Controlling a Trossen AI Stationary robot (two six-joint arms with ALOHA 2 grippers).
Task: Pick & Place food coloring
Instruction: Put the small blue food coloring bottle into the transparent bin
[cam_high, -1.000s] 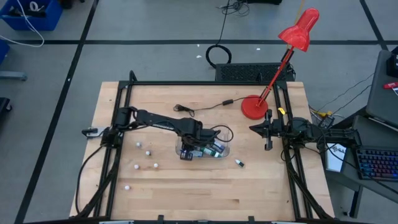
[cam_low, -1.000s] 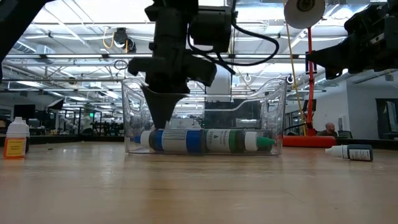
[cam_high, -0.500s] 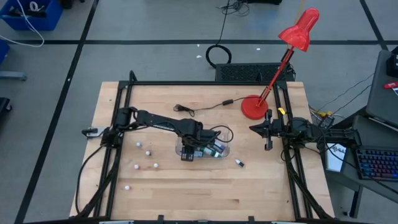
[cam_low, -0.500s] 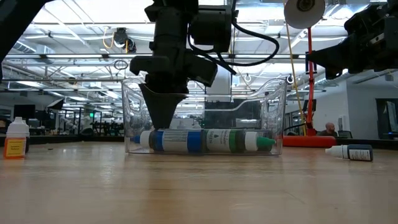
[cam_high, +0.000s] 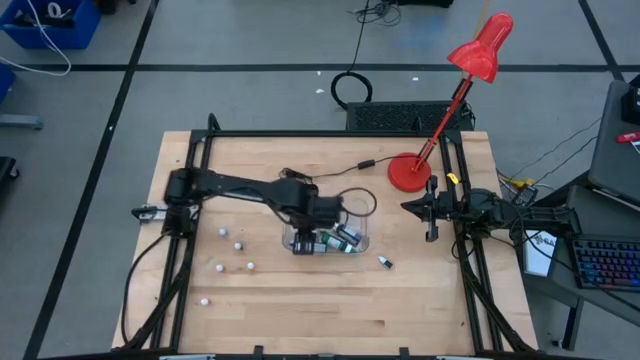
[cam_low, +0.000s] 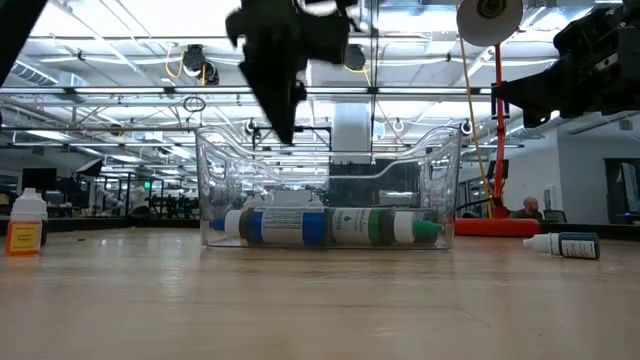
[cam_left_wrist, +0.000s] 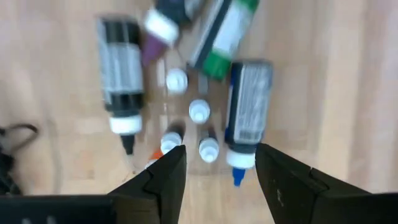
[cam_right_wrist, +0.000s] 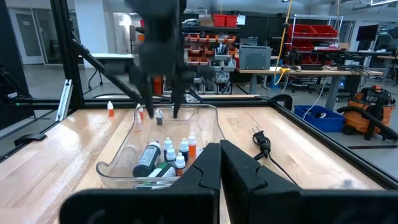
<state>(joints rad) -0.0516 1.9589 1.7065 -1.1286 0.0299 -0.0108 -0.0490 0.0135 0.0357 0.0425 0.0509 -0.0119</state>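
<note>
The left gripper (cam_high: 303, 240) hangs above the clear tub (cam_high: 359, 243) with its fingers (cam_left_wrist: 163, 180) parted to a middling gap and nothing between them. Directly below it, inside the tub, lies the food coloring (cam_left_wrist: 200, 112): several small bottles, some on their sides and some upright with white caps showing. One dark bottle (cam_high: 384, 262) lies on the table (cam_high: 400, 310) outside the tub, off to the gripper's right-arm side, and a few more (cam_high: 238, 246) are scattered on the opposite side, towards the left arm's base.

The step in hand looks like going for the next loose bottle. To do it well, the left gripper should lift clear of the tub's rim before travelling sideways, so the wall is not knocked. Over the chosen bottle, the fingers should line up across its body rather than along it, since a tiny round bottle lying flat will likely roll away from an off-centre squeeze.

The right gripper (cam_right_wrist: 219, 163) waits well apart at the table's edge beside the red lamp (cam_high: 408, 173), its fingers pressed together and empty.
</note>
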